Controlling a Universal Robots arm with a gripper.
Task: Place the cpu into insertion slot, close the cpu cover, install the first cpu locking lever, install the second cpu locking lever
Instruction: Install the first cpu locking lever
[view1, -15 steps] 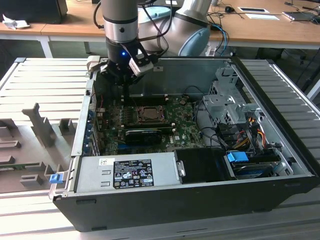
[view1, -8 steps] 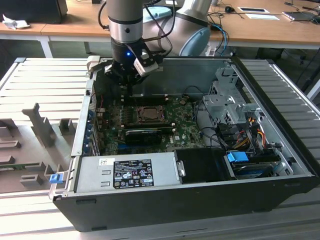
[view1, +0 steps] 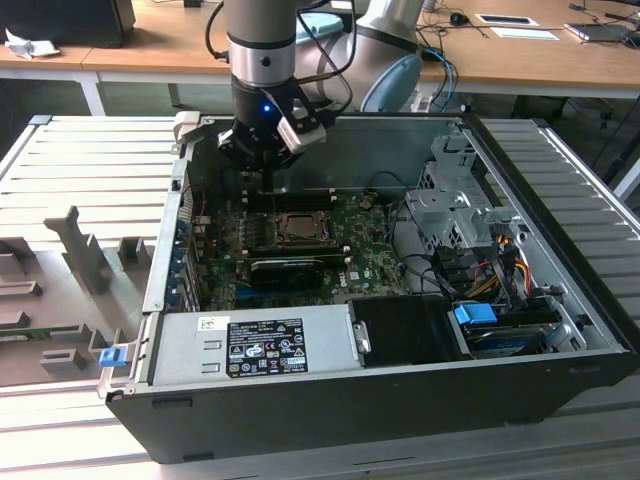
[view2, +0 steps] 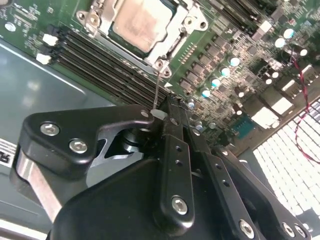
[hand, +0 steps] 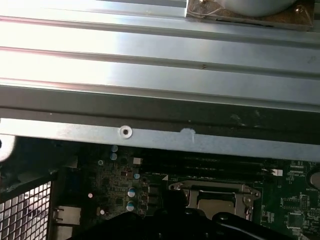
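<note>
The black claw (view2: 165, 112) is closed on a thin upright wire lever (view2: 157, 87) beside the seated pale square metal-topped cpu (view2: 141, 22).

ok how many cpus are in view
1: the cpu sits in the insertion slot on the board, framed by the cpu cover. Others could be hidden inside the case.

cpu (view2: 142, 22): cut off by picture edge | insertion slot (hand: 191, 196): partly hidden

Probably a robotics lab: open PC case (view1: 350, 410) on ribbed metal bench (view1: 90, 150), cluttered desks (view1: 150, 40), cables (view1: 440, 62) behind.
</note>
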